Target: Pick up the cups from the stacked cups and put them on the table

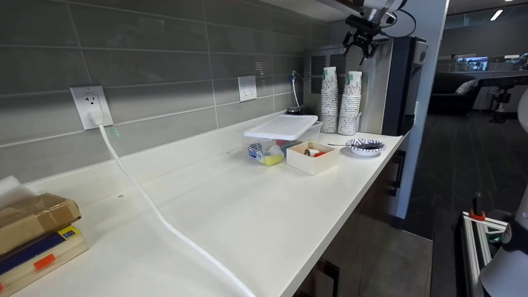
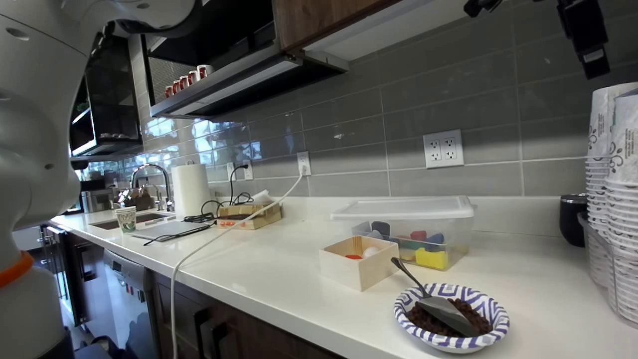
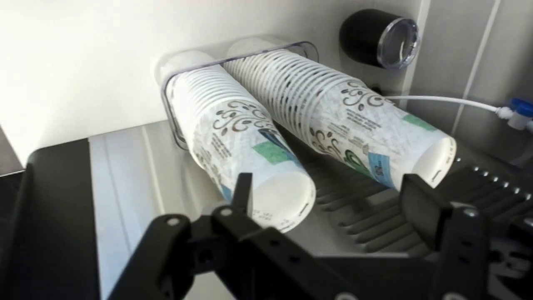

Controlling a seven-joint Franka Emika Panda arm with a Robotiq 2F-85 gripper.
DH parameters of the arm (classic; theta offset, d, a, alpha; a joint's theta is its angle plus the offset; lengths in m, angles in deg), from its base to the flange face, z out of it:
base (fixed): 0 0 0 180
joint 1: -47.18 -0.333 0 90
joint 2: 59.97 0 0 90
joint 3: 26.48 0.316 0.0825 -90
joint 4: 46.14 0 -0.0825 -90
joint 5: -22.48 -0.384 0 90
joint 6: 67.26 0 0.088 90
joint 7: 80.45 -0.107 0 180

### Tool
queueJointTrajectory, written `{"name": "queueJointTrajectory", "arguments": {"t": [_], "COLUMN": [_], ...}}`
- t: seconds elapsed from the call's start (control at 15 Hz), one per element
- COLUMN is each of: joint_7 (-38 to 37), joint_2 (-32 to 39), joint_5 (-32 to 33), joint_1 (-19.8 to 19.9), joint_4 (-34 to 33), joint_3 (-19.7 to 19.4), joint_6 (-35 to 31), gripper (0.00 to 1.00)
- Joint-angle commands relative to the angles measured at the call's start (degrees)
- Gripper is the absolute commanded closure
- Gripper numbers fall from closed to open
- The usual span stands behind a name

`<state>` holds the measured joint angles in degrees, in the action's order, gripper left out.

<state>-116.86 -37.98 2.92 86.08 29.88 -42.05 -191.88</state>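
Observation:
Two tall stacks of nested white paper cups with brown swirl prints stand upright, side by side, at the counter's far end. In an exterior view they are the left stack (image 1: pixel 329 101) and the right stack (image 1: pixel 350 105). They also show at the right edge of an exterior view (image 2: pixel 625 199). In the wrist view, the near stack (image 3: pixel 233 125) and the farther stack (image 3: pixel 333 108) sit in a clear holder (image 3: pixel 168 100). My gripper (image 3: pixel 329 196) is open and empty, above the stacks; it also hangs over them in an exterior view (image 1: pixel 354 57). The table (image 1: pixel 255 214) is the long white countertop.
A lidded clear box (image 1: pixel 280 128), a wooden box (image 1: pixel 312 159) and a patterned bowl (image 1: pixel 366 147) with a dark utensil stand before the stacks. A steel machine (image 1: pixel 375 90) stands behind them. A black tumbler (image 3: pixel 377 39) is beside them. A white cable (image 1: pixel 173 227) crosses the counter.

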Motion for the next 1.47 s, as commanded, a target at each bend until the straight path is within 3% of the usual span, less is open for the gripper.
{"name": "queueJointTrajectory", "arguments": {"t": [0.0,0.93,1.4], "joint_7": [-5.37,-20.79,-21.1], "joint_2": [-3.75,-0.23,1.82], "joint_5": [5.35,18.26,19.06], "joint_1": [-2.31,-6.85,-6.89], "joint_4": [3.78,2.88,3.65], "joint_3": [-1.88,-3.95,-3.29], "joint_6": [2.86,0.63,-5.93], "gripper": [0.0,0.0,0.0]}}
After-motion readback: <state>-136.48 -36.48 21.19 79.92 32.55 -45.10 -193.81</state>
